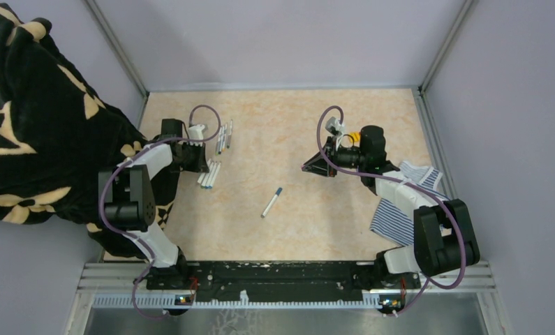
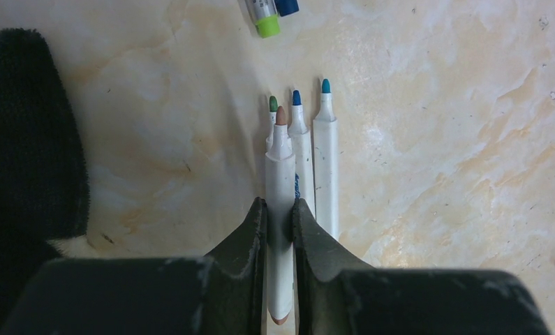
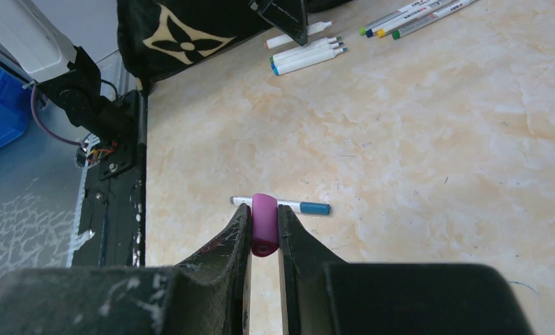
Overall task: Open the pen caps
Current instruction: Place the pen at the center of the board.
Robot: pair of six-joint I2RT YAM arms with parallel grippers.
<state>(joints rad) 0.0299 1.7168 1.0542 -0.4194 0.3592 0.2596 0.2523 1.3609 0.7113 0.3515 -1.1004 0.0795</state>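
Observation:
My left gripper [image 2: 280,206] is shut on a white pen [image 2: 280,167] with a bare pinkish tip, held low over the table. Three more uncapped pens [image 2: 315,160], with green, blue and teal tips, lie right beside it. In the top view this gripper [image 1: 197,162] is at that row of pens [image 1: 210,173]. My right gripper [image 3: 264,213] is shut on a purple cap [image 3: 264,225], raised above the table. A pen [image 3: 288,204] with a blue cap on lies on the table to its left, mid-table in the top view [image 1: 272,202]. My right gripper shows there too [image 1: 308,168].
Several capped pens [image 1: 223,137] lie further back on the left; their green and blue ends [image 2: 269,21] show in the left wrist view. A black patterned cloth [image 1: 37,132] covers the left side. A blue-and-white striped cloth [image 1: 403,206] lies under my right arm.

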